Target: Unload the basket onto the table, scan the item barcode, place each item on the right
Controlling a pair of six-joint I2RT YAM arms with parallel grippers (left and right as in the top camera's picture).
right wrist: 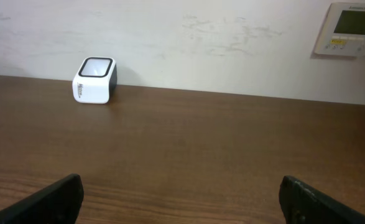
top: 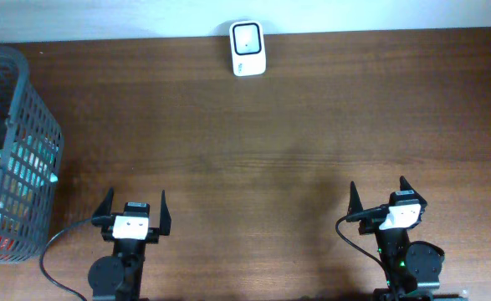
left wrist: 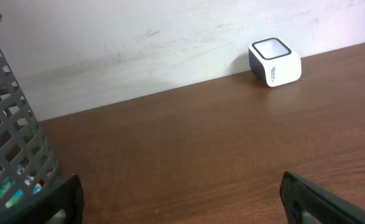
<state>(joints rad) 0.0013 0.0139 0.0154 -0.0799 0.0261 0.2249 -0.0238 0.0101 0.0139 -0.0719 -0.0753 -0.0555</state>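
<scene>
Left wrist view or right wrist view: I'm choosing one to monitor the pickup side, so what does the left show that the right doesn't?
Only the left wrist view shows the grey mesh basket, with items visible through its wall. Only the right wrist view shows a wall control panel. Both show the white scanner near the wall and the wooden table.
</scene>
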